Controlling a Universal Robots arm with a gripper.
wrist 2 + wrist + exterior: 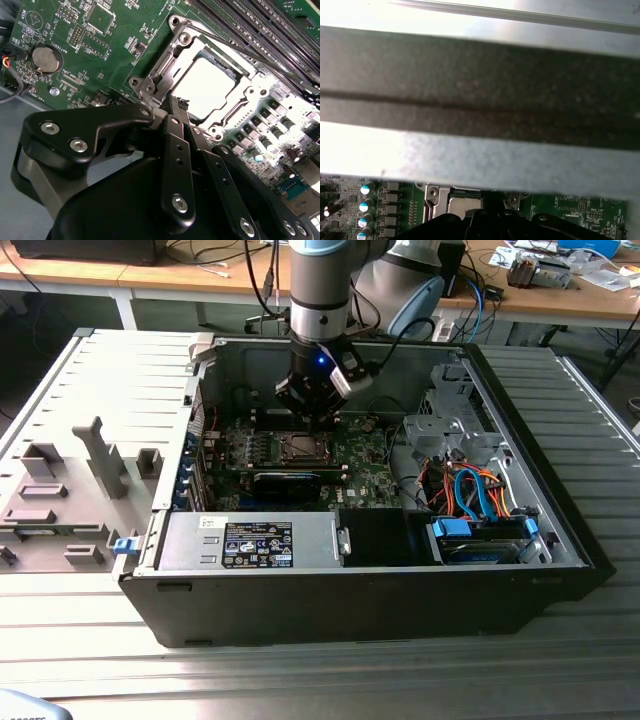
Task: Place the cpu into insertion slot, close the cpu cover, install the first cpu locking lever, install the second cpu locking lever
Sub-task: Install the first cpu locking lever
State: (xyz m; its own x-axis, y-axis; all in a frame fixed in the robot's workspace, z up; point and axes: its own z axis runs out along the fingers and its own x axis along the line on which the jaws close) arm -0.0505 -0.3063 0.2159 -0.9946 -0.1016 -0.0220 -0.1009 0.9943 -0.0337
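Pincer: my gripper (pixel 179 107) has its fingers pressed together, tips at the socket's edge.
Cpu: the cpu (pixel 207 86) sits inside the insertion slot (pixel 165 75).
Cover: the cpu cover (pixel 240 95) lies down around it.
Board: green motherboard (pixel 100 55).

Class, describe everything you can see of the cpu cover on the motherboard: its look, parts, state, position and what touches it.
The cpu cover is a thin, shiny silvery metal frame with a square window, lying closed and flat over the insertion slot on the green board. Through the window shows the pale grey cpu. Screws sit at the frame's corners. The black claw hangs at its edge; whether they touch is unclear.
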